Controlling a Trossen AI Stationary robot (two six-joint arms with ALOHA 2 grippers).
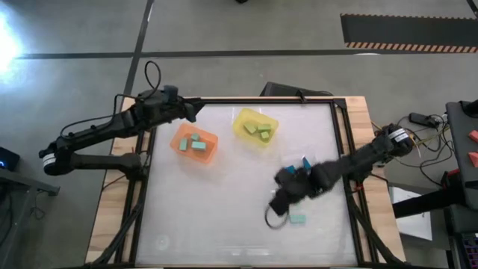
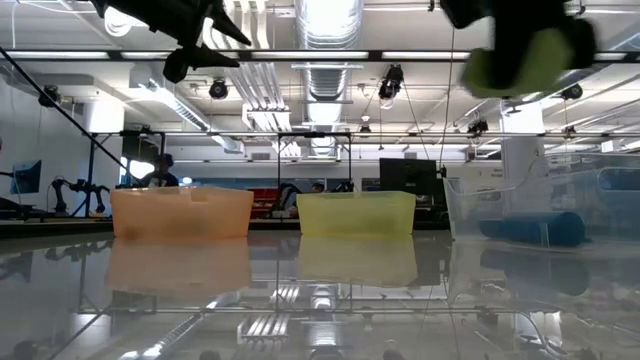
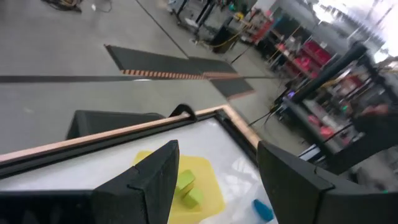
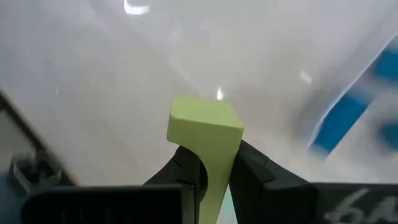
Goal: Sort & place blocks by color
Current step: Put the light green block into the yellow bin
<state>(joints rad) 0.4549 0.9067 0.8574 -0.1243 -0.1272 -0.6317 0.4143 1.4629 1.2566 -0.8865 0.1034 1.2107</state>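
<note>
My right gripper [image 1: 282, 196] is over the table's middle right, shut on a yellow-green block [image 4: 205, 134]. In the low view the gripper [image 2: 525, 45] is high above the table with the block [image 2: 520, 62]. A mint block [image 1: 298, 220] lies flat on the table near it. Mint blocks lie in the orange tray [image 1: 181, 149], yellow-green ones in the yellow tray [image 1: 240, 133], and blue ones [image 4: 345, 112] in the clear tray [image 2: 470, 215]. My left gripper [image 3: 214, 180] is open and empty, raised over the table's far left corner [image 1: 187, 110]. My right gripper pinches the yellow-green block between its two fingers, on two opposite sides of its lower part [image 4: 214, 168]. The block's free end [image 4: 204, 121] sticks out past the fingertips. The block is lifted clear of the table [image 2: 520, 62].
The three trays stand in a row across the far half of the table, orange at the left, yellow in the middle [image 2: 355, 212], clear at the right. A black frame [image 1: 337, 142] runs around the table. The near half is open white surface.
</note>
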